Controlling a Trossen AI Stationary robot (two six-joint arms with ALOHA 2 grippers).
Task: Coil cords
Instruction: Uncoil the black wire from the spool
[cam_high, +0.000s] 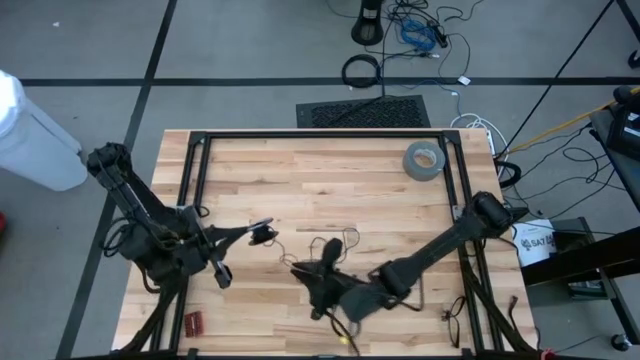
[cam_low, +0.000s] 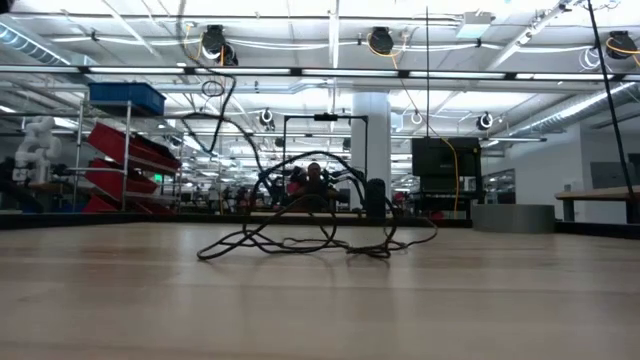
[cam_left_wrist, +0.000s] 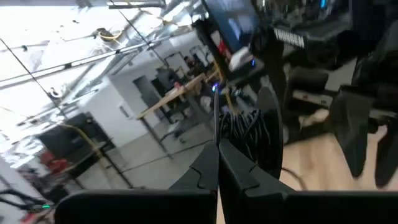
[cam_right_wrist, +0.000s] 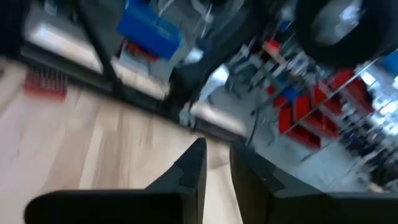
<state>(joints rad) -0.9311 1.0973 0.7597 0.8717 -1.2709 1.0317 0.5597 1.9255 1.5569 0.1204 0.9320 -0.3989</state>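
Observation:
The cord is a thin black wire lying in a loose tangle (cam_high: 335, 245) near the table's middle; in the low view its loops (cam_low: 300, 235) stand up from the wood. My left gripper (cam_high: 262, 232) hovers left of the tangle, shut on the rim of a black spool. In its wrist view, bunched strands (cam_left_wrist: 245, 130) show beyond the closed fingertips (cam_left_wrist: 217, 152). My right gripper (cam_high: 312, 275) is at the near side of the tangle. Its fingers (cam_right_wrist: 216, 165) stand a narrow gap apart, and I see nothing between them. My left gripper pinches the rim of the spool, wound with the cord (cam_left_wrist: 215, 118), between its two fingertips. The cord runs in a curve from the spool. The fingers reach in roughly level from the table's left, above the wood. The rest of the cord trails toward the tangle on the table.
A grey tape roll (cam_high: 424, 160) lies at the far right of the table. A small red object (cam_high: 192, 322) sits near the front left corner. Black frame rails (cam_high: 320, 135) run along the far and side edges. Bare wood lies between the tangle and the far rail.

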